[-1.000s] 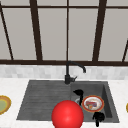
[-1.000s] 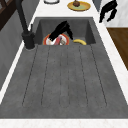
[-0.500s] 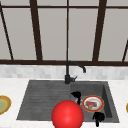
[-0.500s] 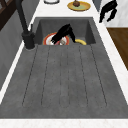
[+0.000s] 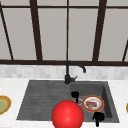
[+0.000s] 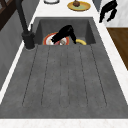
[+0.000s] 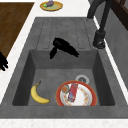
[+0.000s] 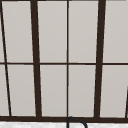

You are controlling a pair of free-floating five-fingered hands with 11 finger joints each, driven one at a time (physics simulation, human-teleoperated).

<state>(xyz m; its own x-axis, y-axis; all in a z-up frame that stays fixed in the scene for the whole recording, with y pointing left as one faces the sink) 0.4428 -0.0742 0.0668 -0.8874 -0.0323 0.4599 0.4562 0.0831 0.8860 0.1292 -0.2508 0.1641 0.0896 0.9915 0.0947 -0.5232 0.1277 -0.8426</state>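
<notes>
My left hand (image 5: pixel 75 95) hovers over the left part of the sink basin, fingers relaxed and holding nothing. It reaches across above the red-rimmed plate (image 6: pixel 50 38) in the left side view, left hand (image 6: pixel 65 33). From the right it hangs over the basin's edge by the draining board, left hand (image 7: pixel 62 47). The plate (image 7: pixel 85 96) lies on the basin floor with a red packet and a small round piece of food on it. My right hand (image 5: pixel 98 117) floats at the sink's front edge, fingers hanging loose, right hand (image 6: pixel 108 10), right hand (image 7: pixel 2 62).
A banana (image 7: pixel 38 95) lies in the basin beside the plate, away from the drain (image 7: pixel 82 79). The black faucet (image 5: pixel 71 72) stands behind the sink. A large red ball (image 5: pixel 67 115) shows at the front edge. Yellow plates sit on both counters (image 5: pixel 3 105) (image 6: pixel 78 5).
</notes>
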